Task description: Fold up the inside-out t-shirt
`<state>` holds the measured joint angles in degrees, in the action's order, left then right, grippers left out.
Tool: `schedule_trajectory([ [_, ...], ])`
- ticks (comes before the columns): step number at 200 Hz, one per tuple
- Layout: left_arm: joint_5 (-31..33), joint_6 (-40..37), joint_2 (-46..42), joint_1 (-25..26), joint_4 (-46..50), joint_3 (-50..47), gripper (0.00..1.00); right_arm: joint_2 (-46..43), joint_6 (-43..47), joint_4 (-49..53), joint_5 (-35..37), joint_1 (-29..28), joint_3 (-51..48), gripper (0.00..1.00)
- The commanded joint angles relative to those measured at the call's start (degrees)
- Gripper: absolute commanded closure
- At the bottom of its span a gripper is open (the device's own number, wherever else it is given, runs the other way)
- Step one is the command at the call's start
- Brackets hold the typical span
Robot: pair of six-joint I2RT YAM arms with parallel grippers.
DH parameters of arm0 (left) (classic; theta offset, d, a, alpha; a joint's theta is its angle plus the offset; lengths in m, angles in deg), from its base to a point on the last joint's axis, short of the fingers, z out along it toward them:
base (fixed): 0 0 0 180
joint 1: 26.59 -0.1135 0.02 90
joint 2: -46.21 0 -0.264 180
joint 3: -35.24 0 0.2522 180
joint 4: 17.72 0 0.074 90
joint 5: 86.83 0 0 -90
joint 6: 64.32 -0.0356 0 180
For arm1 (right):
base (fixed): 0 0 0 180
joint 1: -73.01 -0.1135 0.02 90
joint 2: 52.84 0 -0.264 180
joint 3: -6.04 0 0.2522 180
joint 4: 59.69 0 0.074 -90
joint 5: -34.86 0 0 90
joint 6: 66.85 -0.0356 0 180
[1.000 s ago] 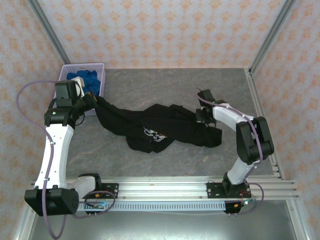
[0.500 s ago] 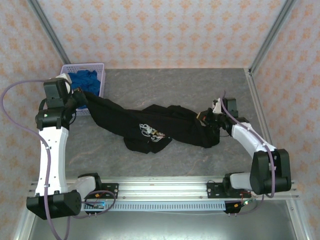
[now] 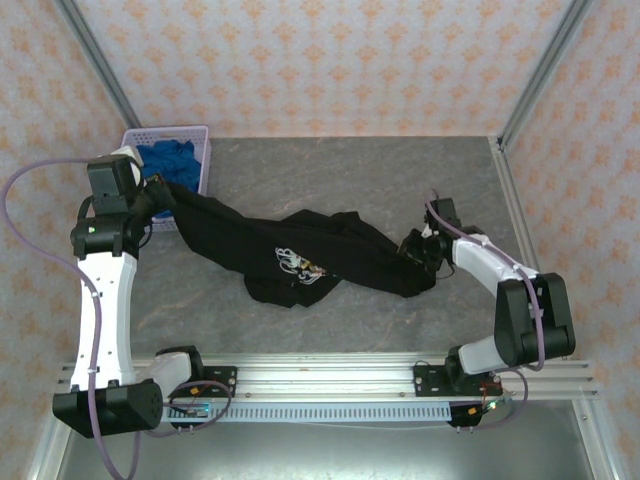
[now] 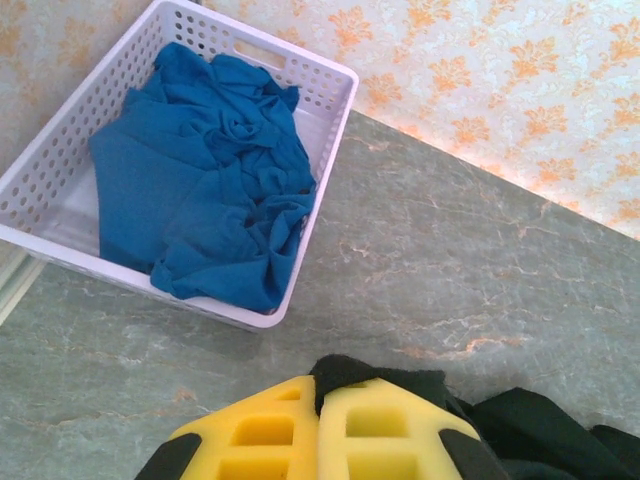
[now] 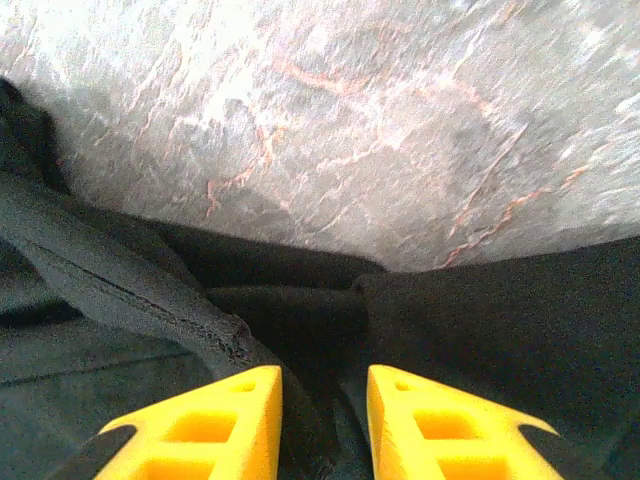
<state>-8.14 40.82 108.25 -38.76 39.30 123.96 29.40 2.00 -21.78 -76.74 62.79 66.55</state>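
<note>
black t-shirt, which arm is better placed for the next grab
Probably right: the right gripper has its jaws apart over the t-shirt at its right end; the left gripper is shut on the other end.

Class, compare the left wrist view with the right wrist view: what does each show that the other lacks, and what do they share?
Left wrist: a white basket holding blue cloth, patterned wall, left gripper shut on the t-shirt. Right wrist: right gripper with jaws apart over a stitched seam. Shared: black t-shirt, grey marbled table, yellow fingers.
</note>
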Motion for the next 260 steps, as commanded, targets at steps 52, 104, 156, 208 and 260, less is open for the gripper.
schedule_trajectory([
  [52, -3.99, 0.24, 1.13, -0.81, -1.95, -0.16, 1.00, -6.40, 16.24, 4.57, 21.01, -12.09, 2.85, 0.53],
  [104, -4.94, 0.16, 1.33, -0.77, -2.06, -0.04, 1.00, 4.06, 19.51, 10.68, 28.02, -16.15, 11.10, 0.48],
  [156, -5.66, 0.07, 1.25, -0.80, -2.03, 0.08, 1.00, 13.29, 20.89, 14.95, 30.69, -17.65, 16.65, 0.45],
  [208, -5.91, 0.06, 1.50, -0.76, -2.13, 0.05, 1.00, 16.16, 22.06, 15.90, 33.80, -17.81, 17.99, 0.44],
  [260, -5.90, -0.07, 1.37, -0.77, -2.13, 0.03, 1.00, 16.33, 21.22, 16.27, 40.07, -17.99, 18.60, 0.54],
])
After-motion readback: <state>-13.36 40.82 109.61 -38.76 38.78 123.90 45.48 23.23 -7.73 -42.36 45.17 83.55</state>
